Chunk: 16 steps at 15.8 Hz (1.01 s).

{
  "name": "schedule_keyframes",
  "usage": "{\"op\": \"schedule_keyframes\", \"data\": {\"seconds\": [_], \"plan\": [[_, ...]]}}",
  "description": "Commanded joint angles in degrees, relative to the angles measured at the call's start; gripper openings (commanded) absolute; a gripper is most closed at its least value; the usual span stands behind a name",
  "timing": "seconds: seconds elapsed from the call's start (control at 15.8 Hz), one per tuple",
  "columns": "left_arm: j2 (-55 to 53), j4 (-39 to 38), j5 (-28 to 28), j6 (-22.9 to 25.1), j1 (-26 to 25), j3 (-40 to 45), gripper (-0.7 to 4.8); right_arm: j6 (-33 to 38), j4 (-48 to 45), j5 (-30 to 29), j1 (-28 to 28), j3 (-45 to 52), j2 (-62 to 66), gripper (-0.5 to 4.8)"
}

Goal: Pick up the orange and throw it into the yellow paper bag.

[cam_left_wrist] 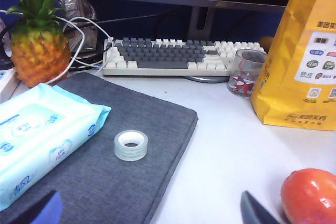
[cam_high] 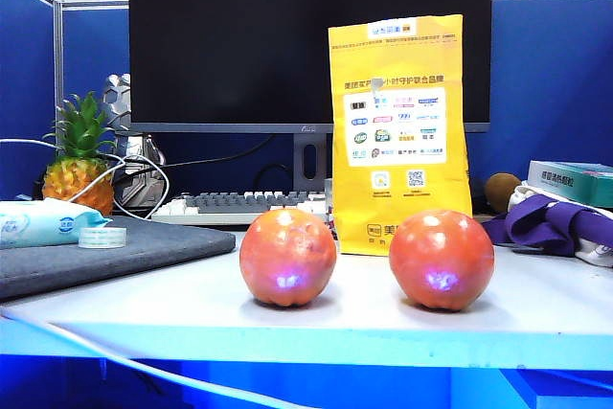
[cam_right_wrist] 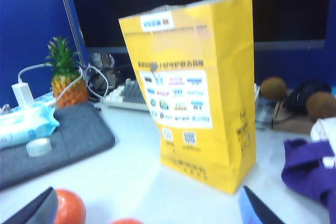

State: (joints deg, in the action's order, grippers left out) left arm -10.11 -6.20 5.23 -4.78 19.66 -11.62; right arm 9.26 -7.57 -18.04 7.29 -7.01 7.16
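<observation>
Two round fruits on the white table (cam_high: pixel 536 308): the orange (cam_high: pixel 442 260), deep red, just in front of the one yellow paper bag (cam_high: pixel 397 131); paler orange (cam_high: pixel 287 256) beside it. One pineapple (cam_high: pixel 79 162), one tape roll (cam_left_wrist: pixel 130 145), one wipes pack (cam_left_wrist: pixel 39 129), one keyboard (cam_left_wrist: pixel 173 56). Left gripper (cam_left_wrist: pixel 152 209) and right gripper (cam_right_wrist: pixel 149 208) well above the table, both spread wide, grasping nothing

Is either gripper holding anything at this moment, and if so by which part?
Nothing is held. The left gripper and right gripper are both open over the table; the orange sits untouched before the yellow paper bag.
</observation>
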Motion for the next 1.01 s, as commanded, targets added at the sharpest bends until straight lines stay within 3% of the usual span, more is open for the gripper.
{"op": "schedule_keyframes", "data": {"seconds": [0.06,0.32,0.44,0.57,0.63,0.82,1.01], "plan": [[0.0,0.8,-0.9,-0.1,0.0,-0.2,4.79,0.2,-4.4,-0.4,0.0,-0.2,0.0,4.79],[-0.1,4.9,-11.1,0.3,0.0,-0.1,4.79,0.5,-7.8,-1.6,0.0,-0.2,0.0,4.79],[-1.6,9.1,-13.7,-1.1,0.0,-0.6,4.79,0.7,-8.4,-0.8,0.0,-0.3,0.3,4.79],[-8.2,9.6,-14.3,-3.9,0.0,-3.4,4.79,4.1,-10.7,1.4,0.0,-0.5,4.4,4.79],[-16.2,9.5,-17.3,-3.4,0.0,-7.2,4.79,7.0,-13.3,2.9,0.0,-0.6,9.3,4.79],[-29.6,3.9,-20.3,0.4,0.0,-16.9,4.79,7.4,-9.3,1.1,0.0,-5.1,20.7,4.79],[-40.9,-9.0,-21.1,6.6,0.0,-30.4,4.79,4.2,0.7,-3.7,0.1,-16.3,33.2,4.79]]}}
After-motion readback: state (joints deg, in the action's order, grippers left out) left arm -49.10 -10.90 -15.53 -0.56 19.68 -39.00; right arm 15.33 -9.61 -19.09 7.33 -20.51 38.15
